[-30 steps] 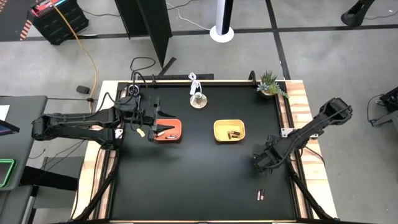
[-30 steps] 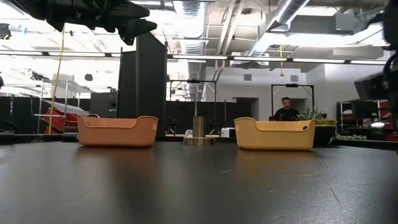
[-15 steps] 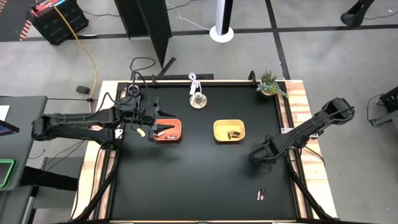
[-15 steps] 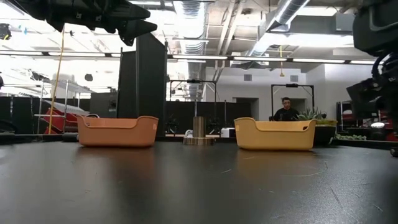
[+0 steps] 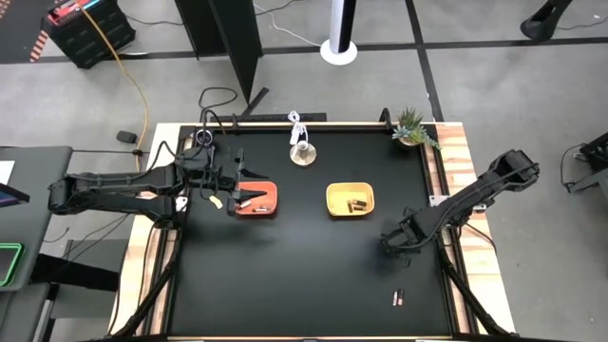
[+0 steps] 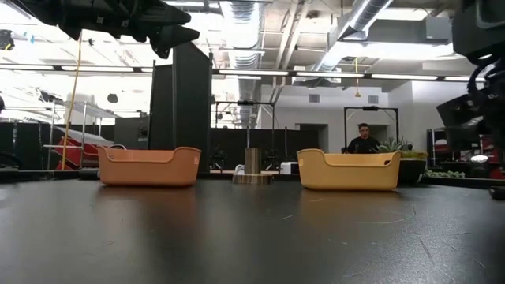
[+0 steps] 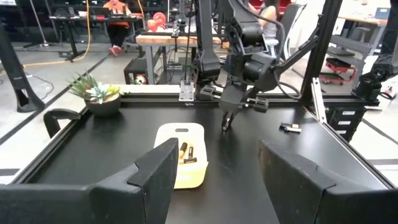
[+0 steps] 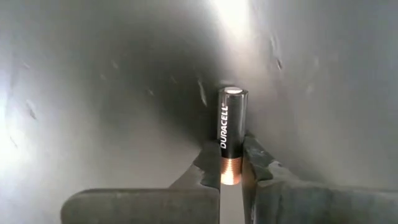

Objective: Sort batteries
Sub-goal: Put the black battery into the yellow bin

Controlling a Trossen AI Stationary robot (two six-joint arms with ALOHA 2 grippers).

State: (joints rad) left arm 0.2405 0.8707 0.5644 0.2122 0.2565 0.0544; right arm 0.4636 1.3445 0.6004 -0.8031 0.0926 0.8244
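One battery clamped in the right hand, beside the yellow tray.
One dark battery point(image 8: 232, 137) sits pinched at its copper end in the right hand point(image 5: 397, 243), low over the counter point(image 5: 304, 275) on the yellow tray's point(image 5: 350, 200) near-right side; two more cells lie further out. Light, rigid, slick cylinder: judged better gripped mid-body. The left hand point(image 5: 231, 196) hangs fingers apart at the orange tray point(image 5: 258, 199).

orange tray point(image 5: 257, 199) left of yellow tray point(image 5: 350, 199)
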